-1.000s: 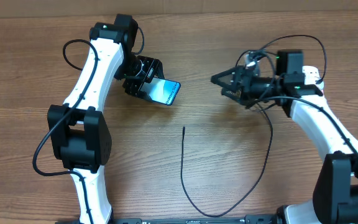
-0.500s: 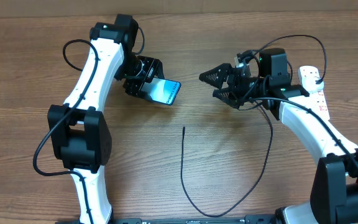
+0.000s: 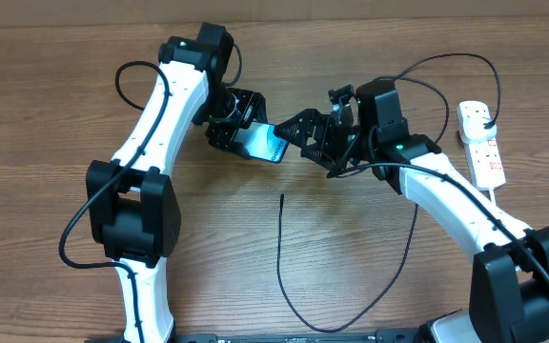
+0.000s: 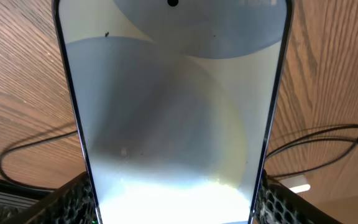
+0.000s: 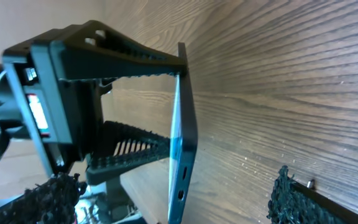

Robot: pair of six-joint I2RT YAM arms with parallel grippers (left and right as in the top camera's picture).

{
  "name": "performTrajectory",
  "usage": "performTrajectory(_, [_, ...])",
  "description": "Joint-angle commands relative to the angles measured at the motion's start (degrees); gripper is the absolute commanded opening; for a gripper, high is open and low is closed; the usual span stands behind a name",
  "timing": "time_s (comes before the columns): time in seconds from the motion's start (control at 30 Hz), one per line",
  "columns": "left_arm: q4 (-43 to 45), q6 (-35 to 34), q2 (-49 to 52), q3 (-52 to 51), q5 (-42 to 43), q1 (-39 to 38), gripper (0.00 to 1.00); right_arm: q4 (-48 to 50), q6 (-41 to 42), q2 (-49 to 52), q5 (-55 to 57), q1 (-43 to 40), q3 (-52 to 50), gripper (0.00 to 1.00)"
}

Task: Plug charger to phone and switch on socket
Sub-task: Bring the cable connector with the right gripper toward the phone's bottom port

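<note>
The desk (image 3: 46,114) is bare brown wood grain, and a pale strip of the room shows beyond its far edge. Just past the middle, toward the far edge, the left gripper (image 3: 244,133) clamps the phone (image 3: 269,144) by one end. The phone is held off the wood, its lit screen up and its free end pointing toward the right edge. The right gripper (image 3: 294,143) hovers just beside that free end, its claw spread wide and holding nothing. In its wrist view the phone stands edge-on ahead of the claw, touching neither side. The charger (image 3: 280,257) lies loose on the desk, its tip at the middle, apart from the phone. Its cable runs toward the near edge, curves, and rises again on the right side. The socket (image 3: 484,152) lies by the right edge near the far corner. Open wood stretches along the left edge and across the near left corner.
</note>
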Motion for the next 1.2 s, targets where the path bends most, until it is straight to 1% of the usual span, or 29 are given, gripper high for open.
performTrajectory(0.0, [1.16, -2.01, -0.42, 1.44, 3.63, -0.76, 0.04, 0.37, 0.96, -0.13, 3.56, 0.96, 1.20, 1.00])
performTrajectory(0.1, [1.79, -2.03, -0.42, 1.44, 5.88, -1.31, 0.04, 0.35, 1.05, -0.13, 4.87, 1.53, 1.20, 0.99])
performTrajectory(0.13, [2.12, -2.03, -0.42, 1.44, 6.23, -1.73, 0.04, 0.37, 1.05, -0.13, 5.42, 1.88, 1.20, 0.95])
performTrajectory(0.17, [2.21, -2.05, -0.42, 1.44, 6.27, -1.92, 0.04, 0.35, 1.05, -0.13, 5.77, 2.05, 1.20, 0.94])
performTrajectory(0.43, [2.43, -2.73, -0.42, 1.44, 8.83, -3.74, 0.04, 0.15, 1.03, -0.13, 7.15, 2.60, 1.20, 0.91])
performTrajectory(0.57, [2.54, -2.91, -0.42, 1.44, 9.25, -3.85, 0.04, -0.81, 1.03, -0.13, 9.16, 2.62, 1.09, 0.84])
performTrajectory(0.63, [2.54, -2.89, -0.42, 1.44, 10.27, -3.85, 0.04, -0.92, 1.01, -0.13, 9.42, 2.73, 1.09, 0.76])
performTrajectory(0.8, [2.54, -2.91, -0.42, 1.44, 10.67, -3.85, 0.04, -1.20, 1.01, -0.13, 10.78, 3.02, 1.09, 0.65])
performTrajectory(0.87, [2.54, -2.89, -0.42, 1.44, 10.67, -3.89, 0.04, -1.40, 1.01, -0.13, 11.39, 3.23, 1.09, 0.60])
performTrajectory(0.9, [2.54, -2.91, -0.42, 1.44, 10.67, -4.09, 0.04, -1.42, 1.01, -0.13, 11.61, 3.39, 1.09, 0.56])
performTrajectory(0.97, [2.54, -2.91, -0.42, 1.44, 10.67, -4.15, 0.04, -1.42, 1.01, -0.11, 11.98, 3.52, 1.09, 0.51])
performTrajectory(1.17, [2.54, -2.91, -0.42, 1.44, 10.64, -4.37, 0.04, -1.79, 1.03, -0.04, 12.63, 3.54, 1.09, 0.39])
